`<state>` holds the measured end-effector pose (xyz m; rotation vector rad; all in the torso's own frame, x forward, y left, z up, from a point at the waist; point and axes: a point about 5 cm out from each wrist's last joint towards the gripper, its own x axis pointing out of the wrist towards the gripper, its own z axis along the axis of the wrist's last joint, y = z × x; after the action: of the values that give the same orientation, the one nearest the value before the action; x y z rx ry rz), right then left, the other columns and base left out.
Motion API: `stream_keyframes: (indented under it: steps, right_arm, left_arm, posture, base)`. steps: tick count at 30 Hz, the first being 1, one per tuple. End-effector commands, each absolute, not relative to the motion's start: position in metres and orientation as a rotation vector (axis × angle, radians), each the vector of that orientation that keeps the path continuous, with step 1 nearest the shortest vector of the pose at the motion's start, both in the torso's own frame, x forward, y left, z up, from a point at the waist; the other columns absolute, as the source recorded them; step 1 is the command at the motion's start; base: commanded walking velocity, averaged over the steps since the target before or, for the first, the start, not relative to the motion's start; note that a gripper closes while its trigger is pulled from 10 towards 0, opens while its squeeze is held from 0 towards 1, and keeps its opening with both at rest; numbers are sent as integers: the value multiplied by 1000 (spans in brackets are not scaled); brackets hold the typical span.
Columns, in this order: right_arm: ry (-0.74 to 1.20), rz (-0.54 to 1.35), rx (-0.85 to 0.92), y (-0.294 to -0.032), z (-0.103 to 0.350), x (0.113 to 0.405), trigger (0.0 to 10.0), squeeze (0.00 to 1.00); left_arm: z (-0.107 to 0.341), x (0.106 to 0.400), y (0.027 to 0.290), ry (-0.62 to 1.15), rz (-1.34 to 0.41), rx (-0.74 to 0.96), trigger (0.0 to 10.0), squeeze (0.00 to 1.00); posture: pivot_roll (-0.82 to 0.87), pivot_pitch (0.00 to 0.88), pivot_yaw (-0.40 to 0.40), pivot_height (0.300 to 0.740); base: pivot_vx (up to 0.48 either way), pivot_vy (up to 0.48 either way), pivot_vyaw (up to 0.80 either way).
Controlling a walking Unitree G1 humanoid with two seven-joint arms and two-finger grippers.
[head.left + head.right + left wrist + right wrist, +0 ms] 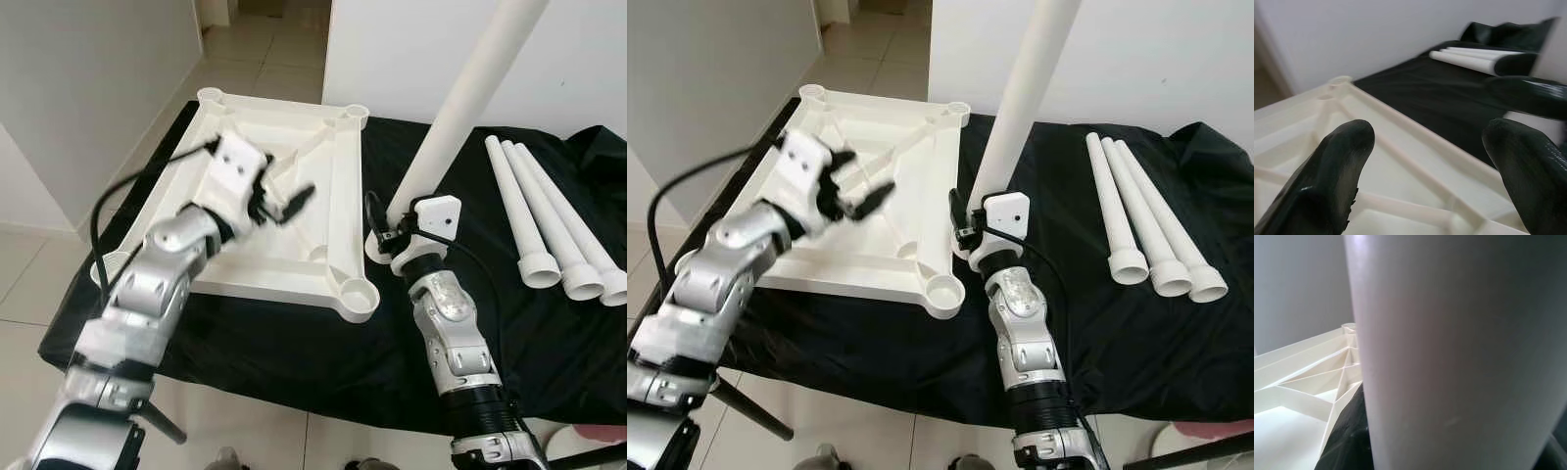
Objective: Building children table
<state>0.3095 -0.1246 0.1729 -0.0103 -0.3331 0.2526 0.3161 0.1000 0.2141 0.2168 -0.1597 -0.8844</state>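
Gripping white leg [468,98] near its foot, right jaws [384,235] hold it upright, leaning right, left jaws [284,208] open over tabletop [294,264].

One white tabletop [294,211] lay upside down on the black cloth [294,343], and four round corner sockets were counted on it, one at each corner. Four white table legs in all: three [549,220] lay side by side on the cloth over on the right, and one leg [460,117] stood tilted near the tabletop's edge. Two grippers were in play, the left gripper [289,206] and the right gripper [387,238]. One cloth covered the work surface.
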Motion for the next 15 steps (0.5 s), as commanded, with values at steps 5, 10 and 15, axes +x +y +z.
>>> stream_keyframes:
  steps: [5, 10, 15]
  right_arm:
    - [-351, 320, -38, -125, 170, 299, 10000, 0]
    - [-350, 356, -33, -124, 166, 294, 10000, 0]
    - [-345, 429, -28, -121, 161, 286, 10000, 0]
  left_arm:
    - [207, 299, 96, -142, -1026, 262, 10000, 0]
    - [200, 292, 95, -123, -1069, 264, 10000, 0]
    - [191, 281, 91, -90, -1132, 271, 10000, 0]
  posture:
    - [-18, 0, -20, 740]
    - [-20, 0, -19, 740]
    - [-22, 0, -19, 740]
  base:
    - [0, 0, 0]
    - [0, 0, 0]
    - [0, 0, 0]
